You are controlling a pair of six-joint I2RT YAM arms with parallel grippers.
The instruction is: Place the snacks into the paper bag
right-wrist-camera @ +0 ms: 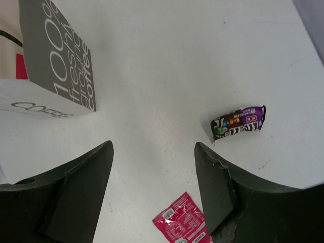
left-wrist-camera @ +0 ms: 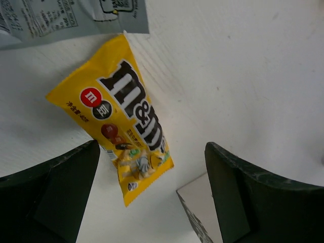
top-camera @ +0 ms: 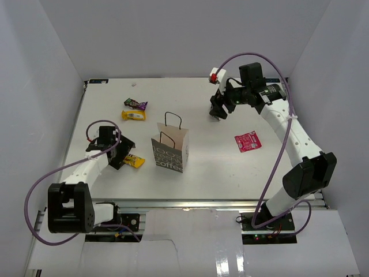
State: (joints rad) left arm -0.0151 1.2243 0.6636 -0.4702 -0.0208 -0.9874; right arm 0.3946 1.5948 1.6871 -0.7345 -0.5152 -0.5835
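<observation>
— Where does the grey-white paper bag (top-camera: 171, 151) stand?
— Upright at mid-frame on the white bench (top-camera: 219, 173).
— And the end effectors?
— The left end effector (left-wrist-camera: 152, 157) gapes wide and empty above a shiny yellow wrapped packet (left-wrist-camera: 119, 121), lower left. The right end effector (top-camera: 218, 109) is open and empty, upper right.

A white table (top-camera: 219, 164) stands enclosed by plain pale grey walls (top-camera: 173, 34) under even light

The paper bag (top-camera: 171, 153) stands upright, a red packet (top-camera: 248, 141) well apart on its right

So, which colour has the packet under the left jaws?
The packet is yellow with dark lettering, best seen in the left wrist view.
</observation>
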